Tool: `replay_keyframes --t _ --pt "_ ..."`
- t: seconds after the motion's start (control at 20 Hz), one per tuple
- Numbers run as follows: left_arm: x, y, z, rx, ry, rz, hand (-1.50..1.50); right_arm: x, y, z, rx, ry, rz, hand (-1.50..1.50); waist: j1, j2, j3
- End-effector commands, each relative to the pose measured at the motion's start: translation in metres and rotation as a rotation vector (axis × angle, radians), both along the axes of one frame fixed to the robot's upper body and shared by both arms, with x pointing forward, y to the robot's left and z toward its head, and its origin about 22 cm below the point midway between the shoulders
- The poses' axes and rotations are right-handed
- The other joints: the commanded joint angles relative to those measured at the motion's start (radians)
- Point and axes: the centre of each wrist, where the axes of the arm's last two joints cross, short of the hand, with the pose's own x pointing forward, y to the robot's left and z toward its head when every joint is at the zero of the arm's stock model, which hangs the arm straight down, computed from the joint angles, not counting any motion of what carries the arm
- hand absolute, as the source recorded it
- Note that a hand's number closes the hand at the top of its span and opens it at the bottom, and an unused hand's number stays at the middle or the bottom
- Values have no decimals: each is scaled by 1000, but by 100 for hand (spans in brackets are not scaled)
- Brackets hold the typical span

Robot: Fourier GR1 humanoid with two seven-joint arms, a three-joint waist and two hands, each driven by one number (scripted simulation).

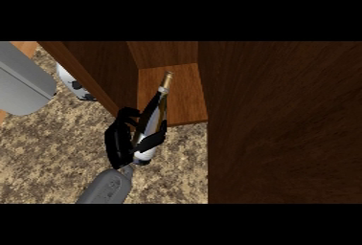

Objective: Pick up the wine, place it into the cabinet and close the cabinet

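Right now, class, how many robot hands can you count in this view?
1. A robot hand shows left of centre, curled round the wine bottle at the open cabinet's shelf. The other may lie outside the view.

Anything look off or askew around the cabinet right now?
Nothing spilled or damaged. The wine bottle is tilted, neck pointing into the open cabinet over its shelf, base still out over the counter, held in one hand. That tilt fits the placing. The cabinet door stands open.
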Motion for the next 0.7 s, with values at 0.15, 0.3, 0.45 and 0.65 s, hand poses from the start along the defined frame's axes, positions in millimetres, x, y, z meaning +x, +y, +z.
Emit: replay_keyframes --t 0.15,0.3,0.45,0.65 --pt "59 -29 34 53 98 -77 150 -2 -2 6 19 -16 17 -150 -28 28 -14" --pt "63 -32 39 62 57 -55 150 0 -1 5 19 -14 23 -150 -34 34 -16" --pt "65 -32 34 119 81 -50 -150 -4 -2 6 25 0 16 -150 -23 28 -16" --pt "74 -33 36 157 148 -39 -150 -2 -4 7 15 -8 1 -150 -15 29 -17"
